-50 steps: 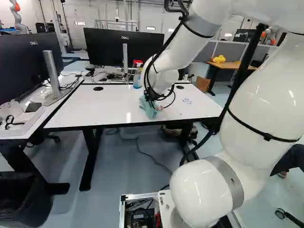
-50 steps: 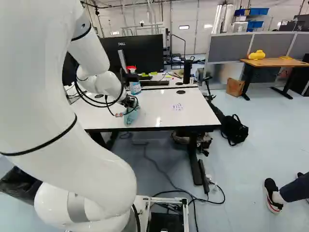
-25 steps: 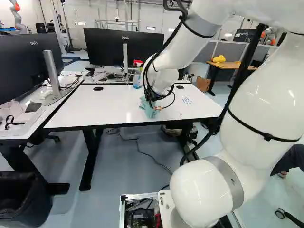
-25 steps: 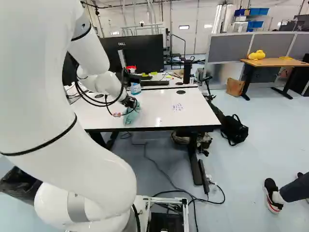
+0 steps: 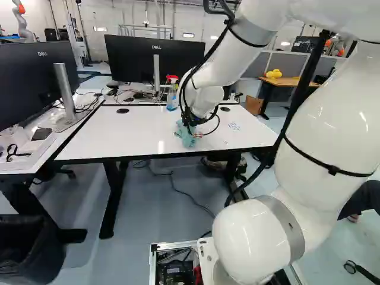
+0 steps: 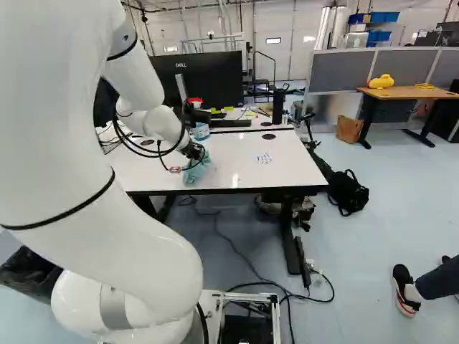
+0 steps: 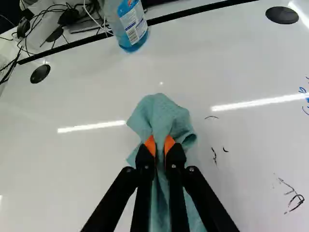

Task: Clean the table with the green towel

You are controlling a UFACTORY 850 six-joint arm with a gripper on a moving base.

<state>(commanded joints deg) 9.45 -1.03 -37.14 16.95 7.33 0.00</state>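
The arm (image 5: pixel 320 119) is glossy white with fat, rounded joints, a grey band (image 5: pixel 286 219) around the lowest and thin black straps (image 5: pixel 333 170) about the links. Black cables (image 5: pixel 208 57) loop along its outside. The gripper (image 5: pixel 189 123) is black and slim-fingered, with small pale screws (image 7: pixel 191 169) and bright orange pads (image 7: pixel 150 145). A silvery metal frame (image 5: pixel 172 244) edges the base, with red wires (image 5: pixel 197 274) inside

A pale wall (image 6: pixel 300 32) rises behind grey partitions (image 6: pixel 333 70) and a wooden-topped desk (image 6: pixel 403 93) on blue-grey floor (image 6: pixel 409 193).
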